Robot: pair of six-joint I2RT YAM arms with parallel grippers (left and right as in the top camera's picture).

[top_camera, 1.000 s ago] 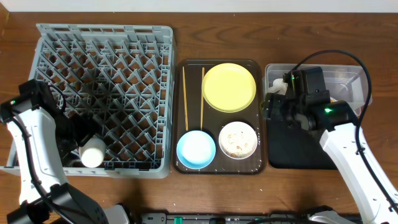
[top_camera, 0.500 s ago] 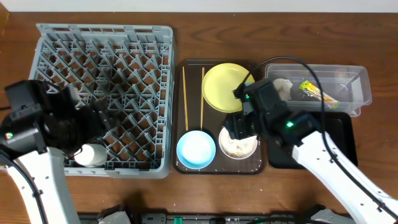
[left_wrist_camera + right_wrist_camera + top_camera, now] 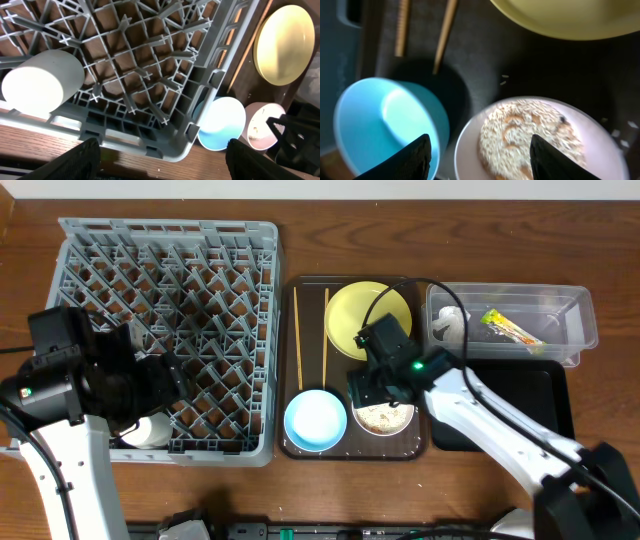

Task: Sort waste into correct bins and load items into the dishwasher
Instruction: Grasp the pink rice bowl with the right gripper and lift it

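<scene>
The grey dish rack (image 3: 170,240) stands at the left with the white cup (image 3: 148,432) lying in its front corner. My left gripper (image 3: 165,375) hovers open and empty over the rack's front part; in the left wrist view (image 3: 162,167) the cup (image 3: 42,82) lies to its left. My right gripper (image 3: 372,388) is open and empty just above the small white bowl (image 3: 535,140) of rice-like scraps (image 3: 530,135). The blue bowl (image 3: 315,420), yellow plate (image 3: 368,320) and chopsticks (image 3: 296,340) lie on the brown tray. The wrapper (image 3: 510,327) and tissue (image 3: 447,328) lie in the clear tub (image 3: 580,315).
The brown serving tray (image 3: 412,445) sits between the rack and the bins. The black tray (image 3: 510,415) lies in front of the clear tub, partly under my right arm. In the right wrist view the blue bowl (image 3: 385,130) is close left of the white bowl.
My right gripper has moved left from over the clear tub to above the small white bowl, uncovering the wrapper in the tub. My left gripper has swung right over the rack's front.
</scene>
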